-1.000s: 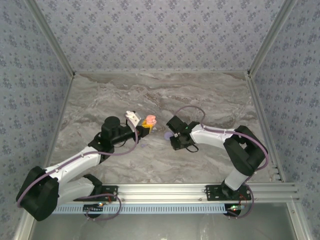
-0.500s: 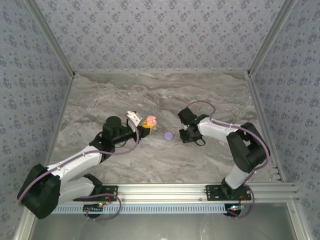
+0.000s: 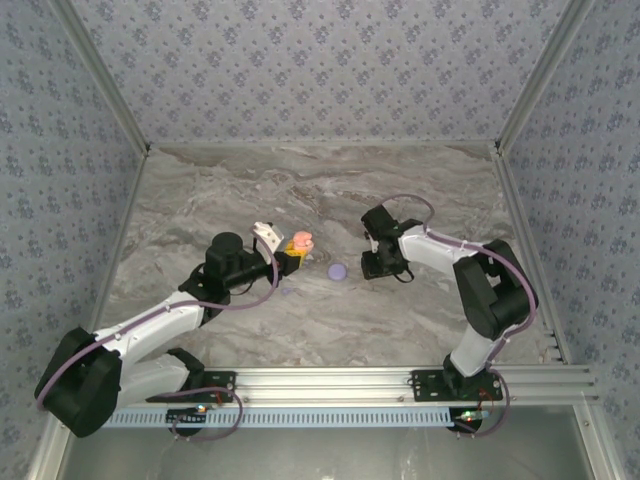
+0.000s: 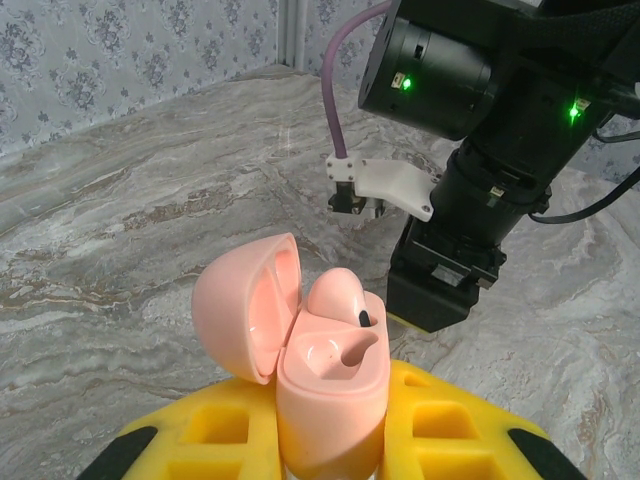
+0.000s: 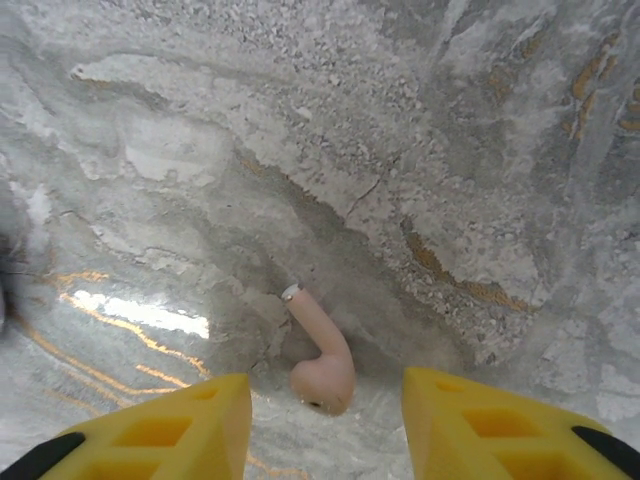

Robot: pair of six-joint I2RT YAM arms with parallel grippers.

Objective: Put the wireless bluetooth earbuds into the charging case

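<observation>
Earbud (image 5: 320,366) is lying on the counter (image 5: 400,150) between my right fingers (image 5: 450,400), which are standing apart, its stem pointing away; my left fingers (image 4: 440,420) are clamping the open case (image 4: 330,395).

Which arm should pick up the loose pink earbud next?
Right. The right gripper hangs open over the earbud, fingers either side; the left gripper is busy holding the open case.
</observation>
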